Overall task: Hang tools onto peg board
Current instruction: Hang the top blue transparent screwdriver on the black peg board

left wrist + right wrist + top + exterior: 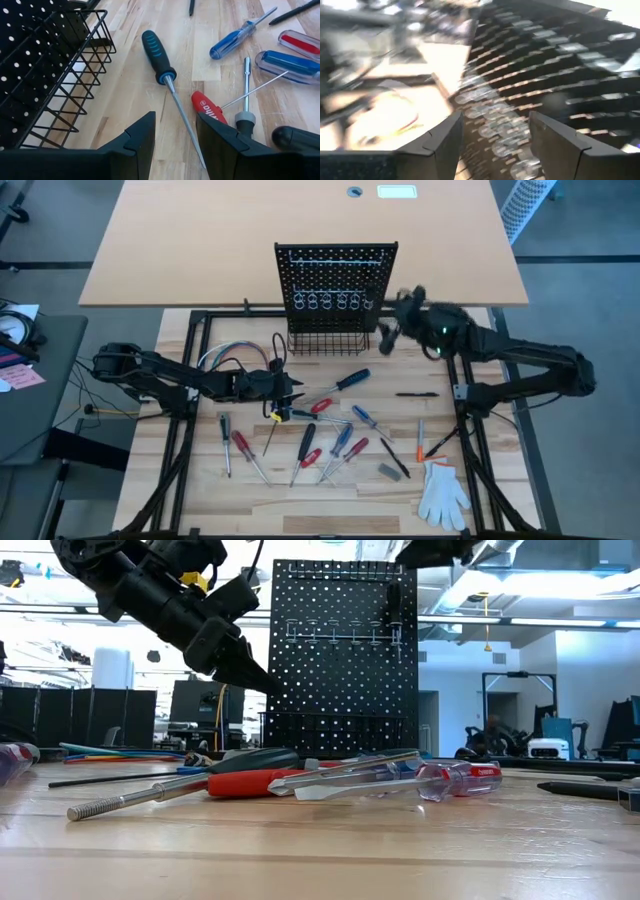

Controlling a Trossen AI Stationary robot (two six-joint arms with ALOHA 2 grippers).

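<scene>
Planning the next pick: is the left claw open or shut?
Open: the left claw shows a clear gap between its fingers, empty, above the black-handled screwdriver.

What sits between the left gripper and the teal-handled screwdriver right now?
Nothing visible. The left gripper hangs open over the bare shaft of the teal-handled screwdriver, which runs between its fingers. The red-handled screwdriver lies close beside, and the wire basket is off to the other side.

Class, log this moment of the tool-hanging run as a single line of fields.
left end effector: open, over black-and-teal screwdriver | right end effector: open, empty, at peg board rings | tools mostly on table
</scene>
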